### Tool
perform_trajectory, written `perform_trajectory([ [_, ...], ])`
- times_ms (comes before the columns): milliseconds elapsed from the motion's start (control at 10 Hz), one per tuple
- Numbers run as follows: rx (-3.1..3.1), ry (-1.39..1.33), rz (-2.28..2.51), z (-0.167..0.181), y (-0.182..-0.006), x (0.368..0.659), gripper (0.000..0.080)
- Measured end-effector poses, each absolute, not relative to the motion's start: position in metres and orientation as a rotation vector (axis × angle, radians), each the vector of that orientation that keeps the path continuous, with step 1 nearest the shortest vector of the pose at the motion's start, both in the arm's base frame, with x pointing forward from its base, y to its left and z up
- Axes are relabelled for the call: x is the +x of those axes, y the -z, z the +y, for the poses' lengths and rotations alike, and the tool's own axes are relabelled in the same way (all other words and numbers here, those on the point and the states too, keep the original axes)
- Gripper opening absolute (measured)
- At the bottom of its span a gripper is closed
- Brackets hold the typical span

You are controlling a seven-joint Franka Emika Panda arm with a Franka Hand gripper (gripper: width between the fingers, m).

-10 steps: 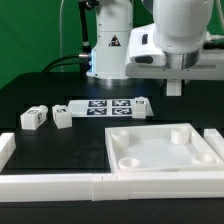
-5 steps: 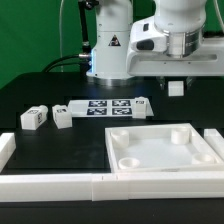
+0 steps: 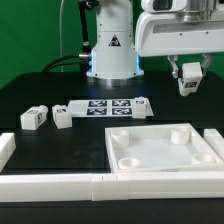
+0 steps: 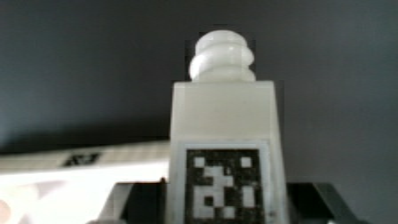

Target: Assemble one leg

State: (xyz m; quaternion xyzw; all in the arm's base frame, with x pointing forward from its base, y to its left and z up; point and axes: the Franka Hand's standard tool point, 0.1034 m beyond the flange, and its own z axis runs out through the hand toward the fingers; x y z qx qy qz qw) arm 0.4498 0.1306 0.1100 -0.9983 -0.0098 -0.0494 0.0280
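Observation:
My gripper (image 3: 187, 76) is shut on a white leg (image 3: 187, 84) and holds it in the air above the far right part of the table, beyond the white square tabletop (image 3: 165, 147). In the wrist view the leg (image 4: 224, 120) stands between my fingers (image 4: 143, 200), its tag facing the camera and its rounded screw tip pointing away. Two more legs (image 3: 33, 117) (image 3: 62, 117) lie on the black table at the exterior view's left. The tabletop lies upside down with round corner sockets showing.
The marker board (image 3: 108, 107) lies flat between the loose legs and the robot base (image 3: 110, 55). A white wall of blocks (image 3: 60, 182) runs along the table's front edge, with a short piece (image 3: 5, 150) at the left.
My gripper has risen and moved toward the exterior view's right with the leg in it. The loose legs, tabletop and marker board have not moved.

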Motion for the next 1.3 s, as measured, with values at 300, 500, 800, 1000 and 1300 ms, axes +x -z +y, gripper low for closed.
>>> perform_trajectory([
  [300, -3.019, 0.47, -0.165, 0.128, -0.109, 0.463, 0.0291],
  [500, -3.023, 0.524, -0.301, 0.118, -0.116, 0.491, 0.0291],
  [800, -3.02, 0.559, -0.403, 0.113, -0.114, 0.514, 0.0291],
  [1000, -3.006, 0.629, -0.402, 0.112, -0.113, 0.514, 0.0291],
  [1300, -3.003, 0.668, -0.482, 0.106, -0.104, 0.546, 0.0291],
])
